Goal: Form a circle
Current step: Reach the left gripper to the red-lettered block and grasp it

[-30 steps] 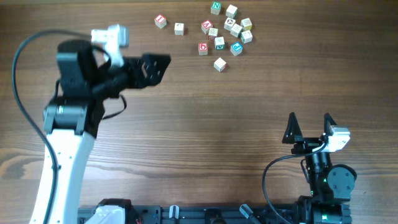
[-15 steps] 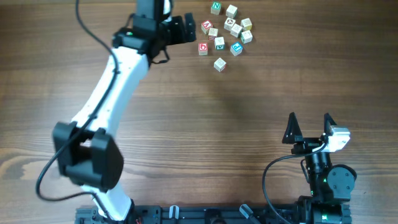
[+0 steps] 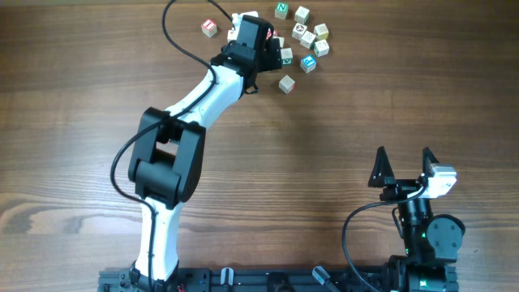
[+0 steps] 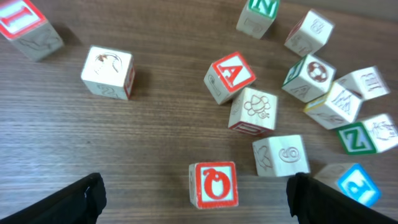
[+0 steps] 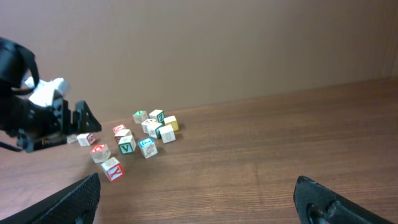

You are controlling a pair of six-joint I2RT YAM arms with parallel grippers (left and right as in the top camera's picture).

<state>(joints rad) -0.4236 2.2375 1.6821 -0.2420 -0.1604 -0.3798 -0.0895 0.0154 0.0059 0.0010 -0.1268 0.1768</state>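
Observation:
Small lettered wooden cubes lie in a loose scatter at the table's far edge; no circle of them shows. My left gripper hangs open just above them, pointing down. A red O cube stands on the wood between its black fingertips, touching neither. Just beyond it are a red A cube, a bee cube and a pale cube. From overhead the left arm covers part of the scatter. My right gripper rests open and empty at the near right, far from the cubes.
A red I cube and a pale cube sit apart to the left of the scatter. One cube lies alone on its near side, showing a red Y face. Green Z and teal cubes are at the right.
The left arm has swung from the table's left side out to the far cubes, and its gripper now hangs over them. The cubes and the right arm have not moved.

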